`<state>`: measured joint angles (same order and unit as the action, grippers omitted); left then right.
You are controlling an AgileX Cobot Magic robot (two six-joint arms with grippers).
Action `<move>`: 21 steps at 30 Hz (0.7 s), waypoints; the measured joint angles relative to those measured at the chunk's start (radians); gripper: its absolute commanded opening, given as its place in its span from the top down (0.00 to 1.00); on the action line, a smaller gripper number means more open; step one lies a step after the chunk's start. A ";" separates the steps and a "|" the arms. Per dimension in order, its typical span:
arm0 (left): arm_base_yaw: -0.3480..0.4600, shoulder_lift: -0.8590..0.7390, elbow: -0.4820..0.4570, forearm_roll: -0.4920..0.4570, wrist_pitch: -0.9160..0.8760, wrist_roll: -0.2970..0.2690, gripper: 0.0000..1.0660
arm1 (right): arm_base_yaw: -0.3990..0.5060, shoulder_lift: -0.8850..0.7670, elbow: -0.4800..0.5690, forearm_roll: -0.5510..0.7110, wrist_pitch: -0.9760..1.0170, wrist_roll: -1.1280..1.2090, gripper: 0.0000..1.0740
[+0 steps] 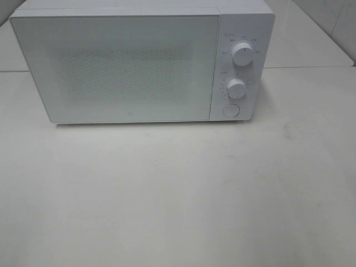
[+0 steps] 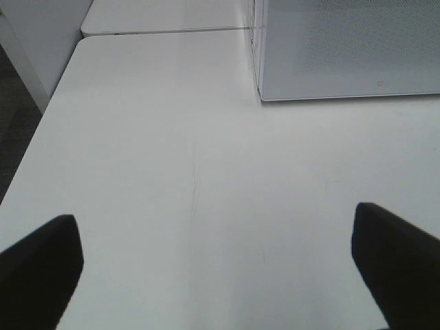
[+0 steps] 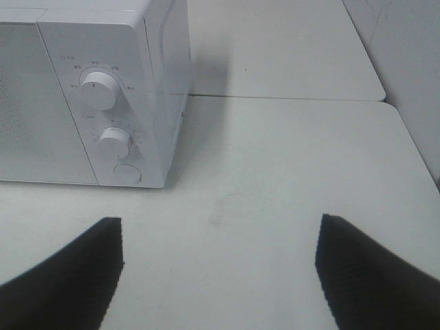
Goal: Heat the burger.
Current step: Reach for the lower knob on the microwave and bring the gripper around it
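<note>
L gripper [image 2: 213, 218]: jaws wide apart, nothing btw them. Two dark fingers [image 2: 41, 268] hang over bare tabletop, not touching it afaict.
R gripper [image 3: 220, 221]: jaws apart too, nothing held. Dark fingers [image 3: 364, 268] over the table, pointed toward the microwave's control end.
table [image 1: 178, 194]: white, a bit scuffed. Faint thin scratch in the L wrist view, faint smudge in the R wrist view.
microwave [image 1: 139, 61]: white box at the far part of the table, front facing the high cam, sitting upright.
door [image 1: 111, 67]: shut. Dotted mesh window takes up most of the front, can't see through it.
round button [image 1: 231, 110]: lowest thing on the control strip, R of the door.
lower knob [image 1: 236, 88]: white, just above the button, tick marks round it, too small to read.
upper knob [image 1: 242, 53]: white, top of the strip, tiny labels, unreadable.
2nd table [image 3: 275, 48]: white, butted against the near one from behind. The seam runs in behind the microwave on both sides, so the oven looks to sit across it.
wall [image 1: 334, 22]: pale, far R corner behind the tables.
burger: can't tell where it is, none of the 3 views shows it.
</note>
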<state>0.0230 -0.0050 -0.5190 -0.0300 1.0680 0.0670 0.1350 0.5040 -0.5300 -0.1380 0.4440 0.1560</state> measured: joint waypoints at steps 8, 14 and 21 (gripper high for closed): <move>0.000 0.000 0.000 0.000 0.000 0.000 0.06 | 0.000 0.112 0.000 0.000 -0.116 0.000 0.29; 0.000 0.000 0.000 0.000 0.000 0.000 0.06 | 0.000 0.190 0.000 0.000 -0.212 0.000 0.29; 0.000 0.000 0.000 0.000 0.000 0.000 0.06 | 0.000 0.284 0.036 0.000 -0.422 0.000 0.29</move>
<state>0.0230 -0.0050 -0.5190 -0.0300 1.0680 0.0670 0.1350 0.7880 -0.4940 -0.1380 0.0220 0.1560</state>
